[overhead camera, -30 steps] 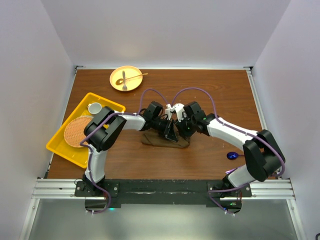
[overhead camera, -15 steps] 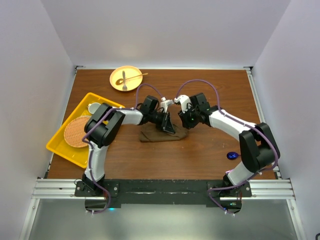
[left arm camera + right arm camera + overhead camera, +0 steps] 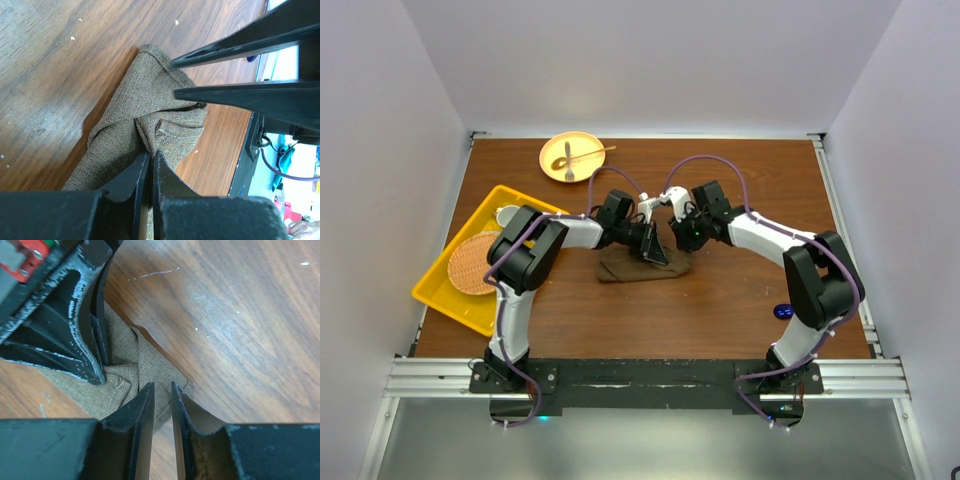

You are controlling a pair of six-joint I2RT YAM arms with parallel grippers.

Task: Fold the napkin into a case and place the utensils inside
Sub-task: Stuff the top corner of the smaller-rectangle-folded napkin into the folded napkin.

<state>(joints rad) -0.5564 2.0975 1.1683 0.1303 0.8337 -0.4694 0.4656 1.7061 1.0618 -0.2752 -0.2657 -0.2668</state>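
Bunched napkin (image 3: 645, 268) lies on the bench (image 3: 720, 320), right of the yellow tray (image 3: 442, 303). Left claw (image 3: 150, 153) is clenched on a napkin fold. Right claw (image 3: 162, 386) has its jaws narrowly apart at the napkin's edge; whether it grips cannot be told.

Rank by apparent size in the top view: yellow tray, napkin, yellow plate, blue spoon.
1. yellow tray: largest, even though it is partly hidden.
2-3. napkin and yellow plate: these look about alike. The napkin is folded and partly covered, so I won't rank them.
4. blue spoon: smallest.
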